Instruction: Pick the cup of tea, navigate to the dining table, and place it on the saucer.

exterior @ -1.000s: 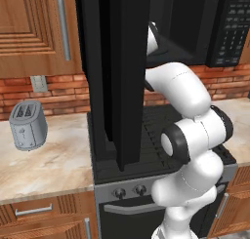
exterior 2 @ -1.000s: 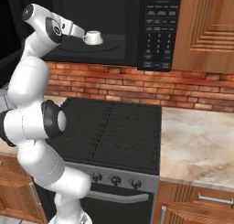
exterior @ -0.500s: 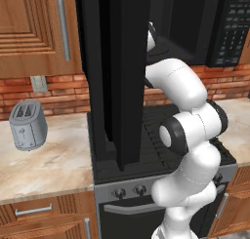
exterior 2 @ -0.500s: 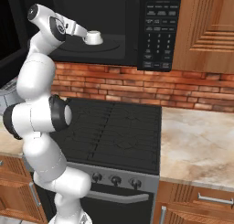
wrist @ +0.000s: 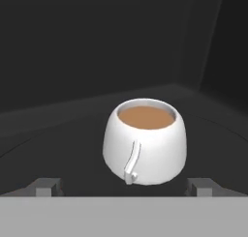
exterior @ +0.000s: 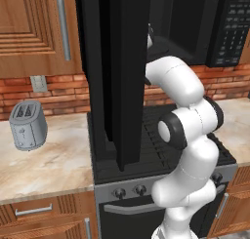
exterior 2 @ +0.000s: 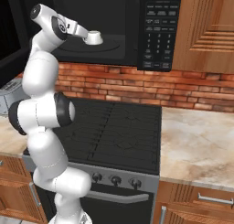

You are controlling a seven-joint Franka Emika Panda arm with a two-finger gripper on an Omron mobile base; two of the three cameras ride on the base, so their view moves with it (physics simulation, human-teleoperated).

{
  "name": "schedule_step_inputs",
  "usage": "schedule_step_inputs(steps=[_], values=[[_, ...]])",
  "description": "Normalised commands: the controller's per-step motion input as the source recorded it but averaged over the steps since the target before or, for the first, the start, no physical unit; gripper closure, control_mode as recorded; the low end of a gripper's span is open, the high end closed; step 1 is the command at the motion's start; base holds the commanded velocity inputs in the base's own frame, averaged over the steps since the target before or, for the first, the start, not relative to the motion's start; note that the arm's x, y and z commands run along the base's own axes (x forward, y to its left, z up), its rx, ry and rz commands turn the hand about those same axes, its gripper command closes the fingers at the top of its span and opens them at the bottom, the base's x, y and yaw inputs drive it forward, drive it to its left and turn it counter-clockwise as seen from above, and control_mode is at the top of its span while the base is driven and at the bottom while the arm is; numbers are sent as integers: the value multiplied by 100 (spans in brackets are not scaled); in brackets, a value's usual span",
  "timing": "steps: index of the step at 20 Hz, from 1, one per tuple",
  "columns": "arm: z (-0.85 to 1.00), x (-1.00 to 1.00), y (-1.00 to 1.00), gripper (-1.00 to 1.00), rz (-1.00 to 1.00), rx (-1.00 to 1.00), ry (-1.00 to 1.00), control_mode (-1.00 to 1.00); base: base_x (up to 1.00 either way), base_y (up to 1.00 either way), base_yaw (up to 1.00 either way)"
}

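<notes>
looking for writing: the microwave [exterior 2: 114,26] keypad [exterior 2: 157,33] labels and the red display are too small and blurred to be read, and no brand is made out on the toaster [exterior: 28,125]. the cup of tea [wrist: 145,140] is seen upright on the dark microwave floor, brown tea inside, handle turned toward the camera. the gripper [wrist: 125,186] is held wide apart, nothing clamped; the cup is centred between the two fingertips [wrist: 47,186], just beyond them, contact cannot be told
</notes>
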Motion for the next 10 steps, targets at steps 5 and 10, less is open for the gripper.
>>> schedule_step_inputs(steps=[5, 10], values=[[0, 9, 0, -100, 0, 0, 3, -100, 0, 0, 0], [0, 9, -1, -100, 0, 0, 2, -100, 0, 0, 0]])
